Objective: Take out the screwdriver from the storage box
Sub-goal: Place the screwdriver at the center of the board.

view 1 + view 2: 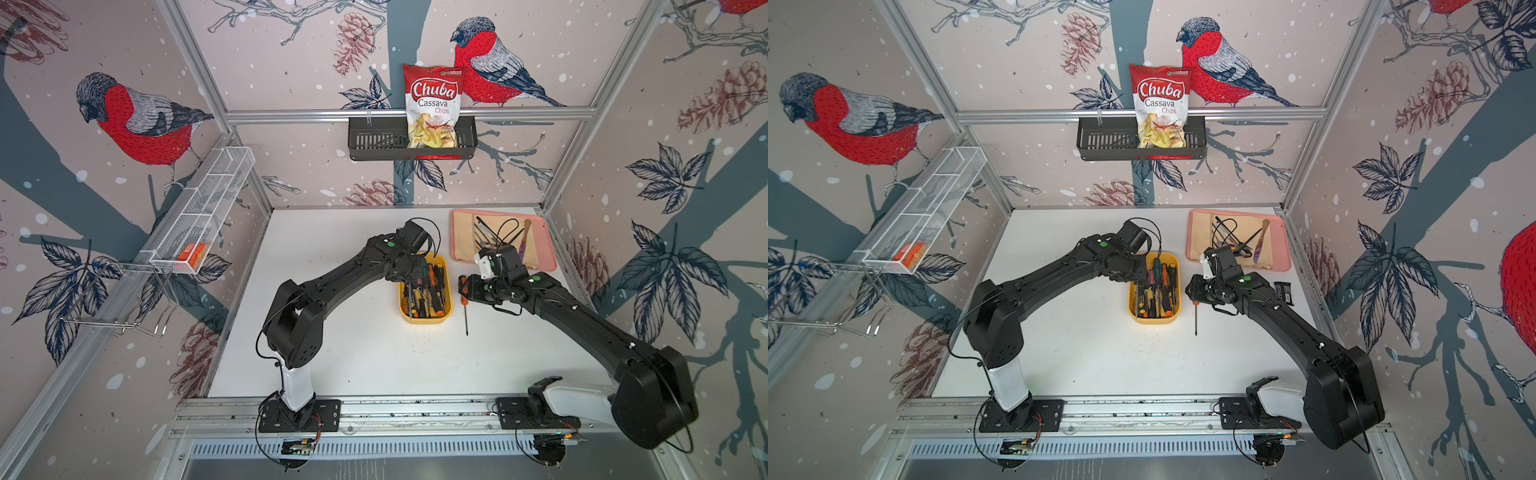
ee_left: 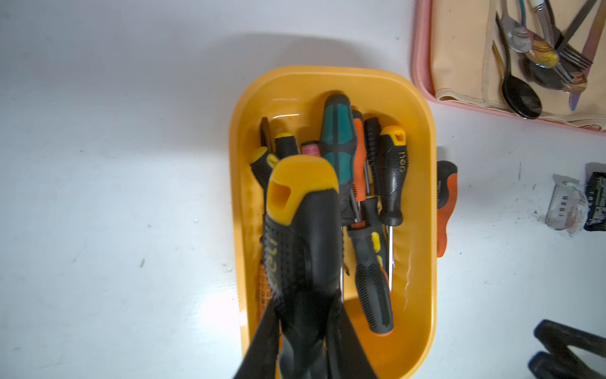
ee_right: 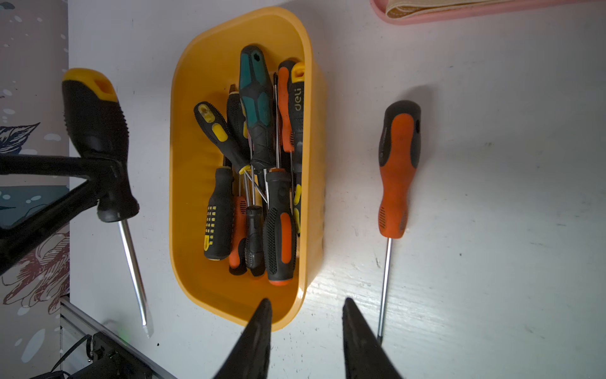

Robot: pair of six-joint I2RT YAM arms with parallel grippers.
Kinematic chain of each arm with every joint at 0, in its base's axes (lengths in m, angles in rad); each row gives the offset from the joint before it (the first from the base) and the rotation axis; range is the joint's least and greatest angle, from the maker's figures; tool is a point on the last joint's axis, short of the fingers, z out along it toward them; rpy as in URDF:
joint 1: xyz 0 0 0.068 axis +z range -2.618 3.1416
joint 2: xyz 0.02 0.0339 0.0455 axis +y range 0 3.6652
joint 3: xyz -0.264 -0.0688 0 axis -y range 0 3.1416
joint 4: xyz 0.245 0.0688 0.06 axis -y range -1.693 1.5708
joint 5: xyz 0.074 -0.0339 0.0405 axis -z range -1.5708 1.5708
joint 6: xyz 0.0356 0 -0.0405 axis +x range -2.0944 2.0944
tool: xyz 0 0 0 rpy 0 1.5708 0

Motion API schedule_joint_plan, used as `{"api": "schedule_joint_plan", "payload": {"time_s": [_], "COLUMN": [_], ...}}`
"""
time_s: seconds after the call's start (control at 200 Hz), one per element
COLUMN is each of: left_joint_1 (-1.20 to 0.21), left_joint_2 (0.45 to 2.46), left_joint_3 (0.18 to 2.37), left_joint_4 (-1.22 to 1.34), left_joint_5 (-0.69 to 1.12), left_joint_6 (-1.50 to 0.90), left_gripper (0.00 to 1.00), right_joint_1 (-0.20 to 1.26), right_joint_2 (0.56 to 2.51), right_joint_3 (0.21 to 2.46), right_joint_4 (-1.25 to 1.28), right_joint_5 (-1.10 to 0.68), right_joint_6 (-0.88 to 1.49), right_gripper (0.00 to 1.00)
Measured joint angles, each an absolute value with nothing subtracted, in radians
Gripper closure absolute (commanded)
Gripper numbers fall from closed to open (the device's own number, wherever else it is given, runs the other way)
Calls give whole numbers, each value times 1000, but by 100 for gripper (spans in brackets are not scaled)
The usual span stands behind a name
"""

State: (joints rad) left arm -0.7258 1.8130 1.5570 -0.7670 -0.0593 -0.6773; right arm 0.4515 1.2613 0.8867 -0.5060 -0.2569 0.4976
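Left arm (image 1: 332,282): bent over storage box (image 3: 183,183), left gripper (image 2: 303,311) clamping black-yellow screwdriver (image 2: 301,213) handle
Right arm (image 1: 582,316): stretched low, right gripper (image 3: 306,303) narrowly parted, empty, near orange screwdriver (image 3: 398,170)

I see the storage box (image 1: 426,321), a shallow yellow tub with rounded corners, sitting mid-way across the tabletop (image 1: 353,332). Its long axis runs 12 to 6 o'clock, and other screwdrivers (image 2: 392,183) are heaped inside. My left claw (image 2: 306,328) grips the screwdriver (image 2: 305,229) at the neck of its black, yellow-capped handle. It is raised over the box's 9 o'clock side, flat tip toward 6 o'clock.
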Motion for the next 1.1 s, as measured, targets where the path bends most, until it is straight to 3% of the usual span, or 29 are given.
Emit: {"api": "schedule_joint_plan", "payload": {"time_s": [0.375,1.096], "left_joint_1": [-626,-550], "left_joint_2": [1708,1837], "left_joint_3": [1355,1232], "left_joint_4": [-769,-608], "left_joint_5": [-53,-19], "left_joint_6": [-618,-594], "left_gripper": [93,95], "right_joint_1": [484,498], "right_joint_2": [1304,1364], "right_joint_3": [909,937], "right_joint_4": [-505,-501], "right_joint_5": [-262,-242], "right_joint_6": [522,530], "right_gripper": [63,63]}}
